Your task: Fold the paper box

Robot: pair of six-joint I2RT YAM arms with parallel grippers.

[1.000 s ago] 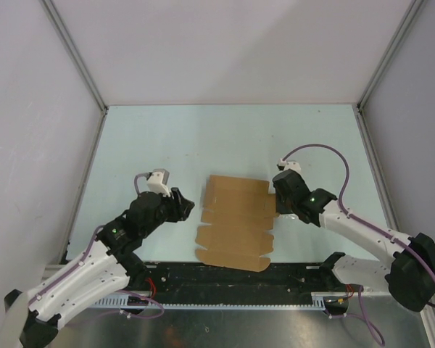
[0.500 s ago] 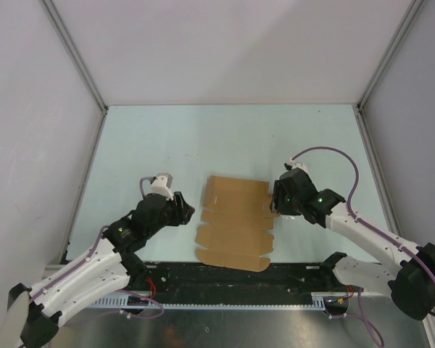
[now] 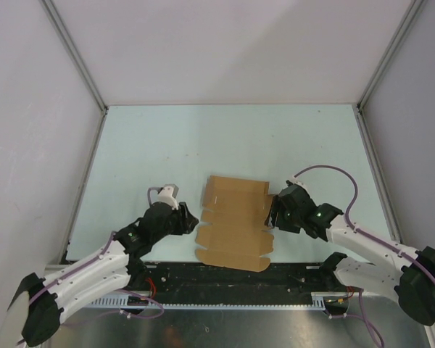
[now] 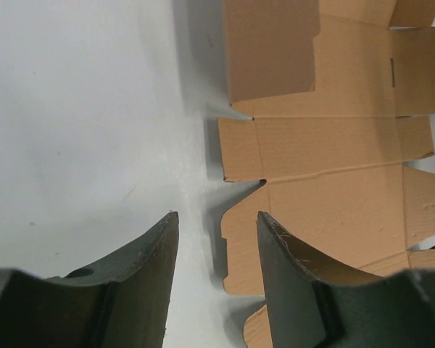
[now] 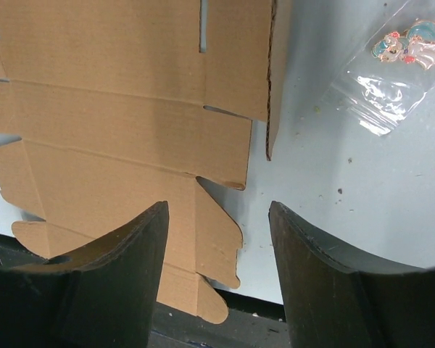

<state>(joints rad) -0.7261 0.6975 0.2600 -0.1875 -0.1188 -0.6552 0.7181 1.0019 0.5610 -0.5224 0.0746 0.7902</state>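
The paper box (image 3: 235, 221) is a flat brown die-cut cardboard sheet with tabs and creases, lying at the table's near middle. It also shows in the left wrist view (image 4: 333, 145) and the right wrist view (image 5: 116, 123). My left gripper (image 3: 191, 220) is open and low at the sheet's left edge. Its jaws straddle a side tab's edge (image 4: 217, 217) without gripping it. My right gripper (image 3: 273, 217) is open at the sheet's right edge, its jaws either side of a side tab (image 5: 217, 206) and not touching it.
A small clear plastic bag (image 5: 391, 65) with a colourful trinket lies on the table right of the sheet. The black strip (image 3: 239, 279) runs along the table's near edge, and the sheet's near tabs overlap it. Grey walls enclose the table's left, right and far sides.
Both grippers have moved toward the near edge and closer to the sheet's sides. The left one has also moved right to the sheet's left edge. The sheet has not moved.
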